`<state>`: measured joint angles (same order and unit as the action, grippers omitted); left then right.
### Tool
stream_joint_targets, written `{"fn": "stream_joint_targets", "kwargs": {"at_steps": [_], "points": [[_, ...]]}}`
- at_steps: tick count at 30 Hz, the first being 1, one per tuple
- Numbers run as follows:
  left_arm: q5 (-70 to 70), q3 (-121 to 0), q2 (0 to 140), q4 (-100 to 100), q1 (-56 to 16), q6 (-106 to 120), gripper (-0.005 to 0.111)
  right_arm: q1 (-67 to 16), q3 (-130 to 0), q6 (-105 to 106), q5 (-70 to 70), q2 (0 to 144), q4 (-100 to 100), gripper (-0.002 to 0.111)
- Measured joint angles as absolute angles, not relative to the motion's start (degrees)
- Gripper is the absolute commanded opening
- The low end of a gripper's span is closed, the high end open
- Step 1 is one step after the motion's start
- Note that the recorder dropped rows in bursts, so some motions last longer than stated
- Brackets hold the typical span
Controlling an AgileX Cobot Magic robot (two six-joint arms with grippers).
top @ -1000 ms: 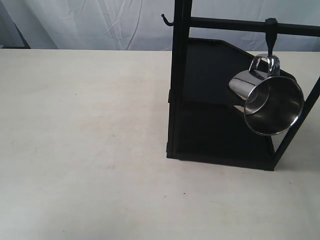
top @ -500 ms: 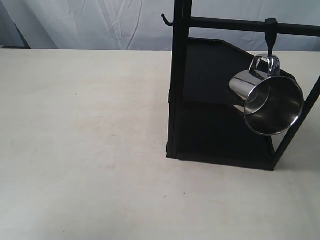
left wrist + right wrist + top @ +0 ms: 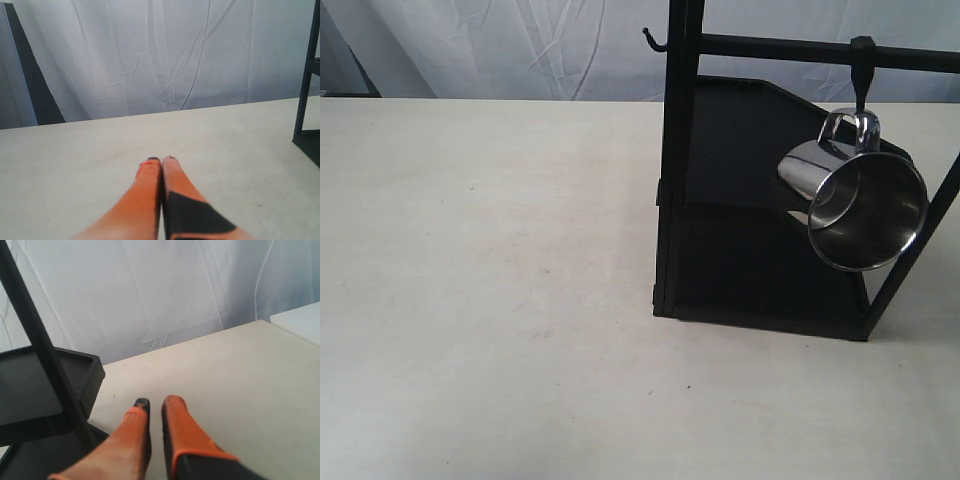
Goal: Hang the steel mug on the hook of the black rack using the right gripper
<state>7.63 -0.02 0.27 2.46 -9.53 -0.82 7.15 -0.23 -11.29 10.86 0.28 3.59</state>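
No text, label, brand, number or sign can be read in any of the views. The visible things are all plain and carry no writing.

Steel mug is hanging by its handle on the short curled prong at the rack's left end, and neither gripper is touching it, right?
Not quite. The exterior view shows the steel mug hanging by its handle on the long straight hook under the rack's top bar, right of the post. Neither gripper touches it, as you said.
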Motion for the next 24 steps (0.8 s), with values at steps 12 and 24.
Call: {"fn": "stream_joint_targets", "kwargs": {"at_steps": [12,24], "points": [[7.63,-0.02,0.27,2.46,-9.53,-0.82,0.002,7.15,-0.23,-11.29,18.3,0.28,3.59,0.012],[7.63,-0.02,0.27,2.46,-9.53,-0.82,0.002,7.15,-0.08,-11.29,23.38,0.28,3.59,0.012]]}}
